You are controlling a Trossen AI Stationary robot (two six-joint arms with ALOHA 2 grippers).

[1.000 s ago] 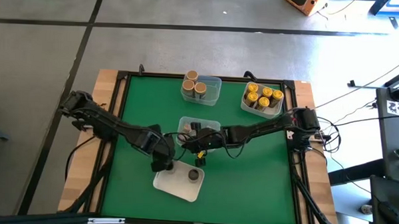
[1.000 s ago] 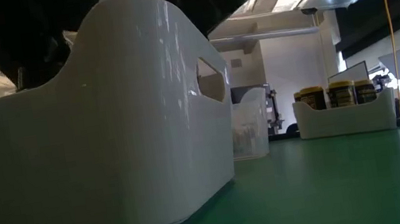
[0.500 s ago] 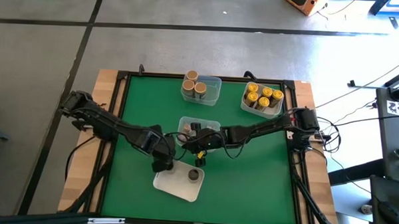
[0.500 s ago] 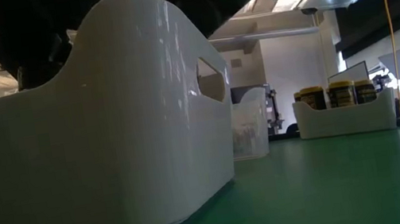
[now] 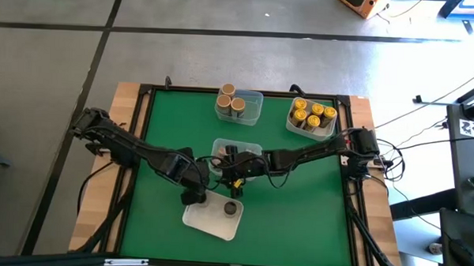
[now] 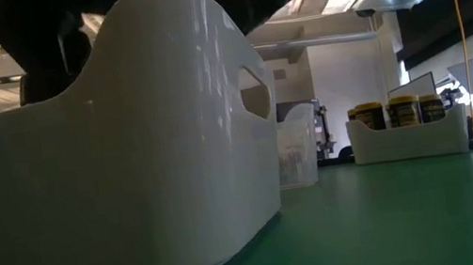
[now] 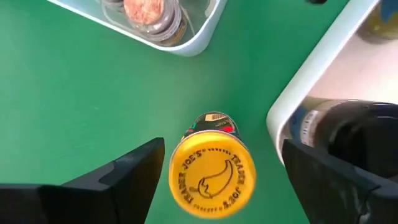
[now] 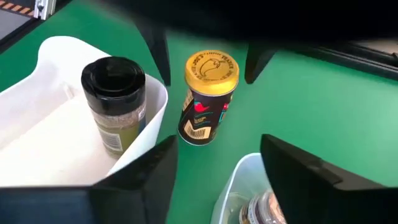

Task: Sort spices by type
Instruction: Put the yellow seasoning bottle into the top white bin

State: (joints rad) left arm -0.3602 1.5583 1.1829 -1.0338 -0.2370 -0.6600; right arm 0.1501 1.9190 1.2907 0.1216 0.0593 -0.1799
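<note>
A yellow-topped spice jar (image 7: 212, 174) (image 8: 208, 99) stands upright on the green mat, just outside the white tray (image 8: 50, 124) (image 5: 206, 221). My left gripper (image 7: 222, 149) (image 5: 191, 196) hangs over it, pointing down and open, with one finger on each side of the jar and clear of it. A dark-topped jar (image 8: 114, 93) (image 5: 230, 207) stands inside the white tray. My right gripper (image 8: 217, 180) (image 5: 234, 176) is open and holds nothing. It slants down over the rim of the clear middle tray (image 5: 248, 149), where a brownish-topped jar (image 7: 146, 12) stands.
At the far edge, a clear tray (image 5: 250, 106) holds tan-topped jars (image 5: 232, 98). A white tray (image 5: 322, 130) at the far right holds several yellow-topped jars (image 5: 313, 114). The white tray's wall (image 6: 109, 172) fills the low view. Open green mat lies to the right.
The white tray has shifted slightly in the low view, its wall now a little nearer the table's near edge.
</note>
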